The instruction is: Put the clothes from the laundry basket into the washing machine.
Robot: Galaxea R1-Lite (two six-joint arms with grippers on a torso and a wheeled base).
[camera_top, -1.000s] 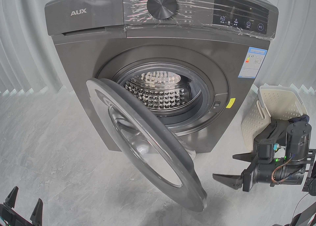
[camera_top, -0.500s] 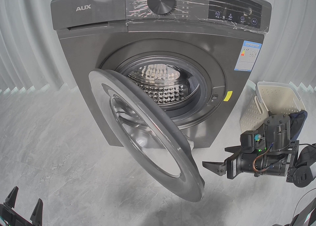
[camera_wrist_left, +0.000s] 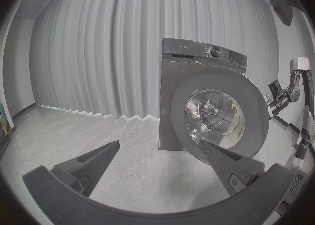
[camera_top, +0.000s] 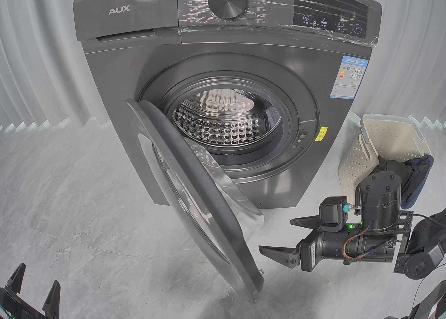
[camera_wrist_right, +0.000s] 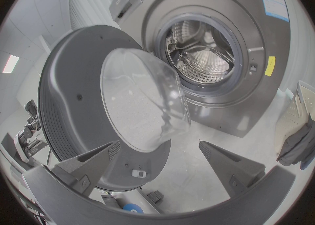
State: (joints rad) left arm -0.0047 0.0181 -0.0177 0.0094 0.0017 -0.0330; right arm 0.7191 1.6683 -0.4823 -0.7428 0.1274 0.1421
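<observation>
The door (camera_top: 204, 203) of the washing machine (camera_top: 223, 55) has swung wider since a moment ago. My right fingers (camera_top: 278, 254), spread wide and empty, have slid toward nine o'clock and now sit near its lower free edge. The dark clothes (camera_top: 413, 173) lie draped over the rim of the white laundry basket (camera_top: 395, 136), which stands on the floor (camera_top: 69, 194) at four o'clock of the machine, while my left fingers (camera_top: 52, 294), also spread wide with nothing between them, hang low at seven o'clock, well apart from the door.
</observation>
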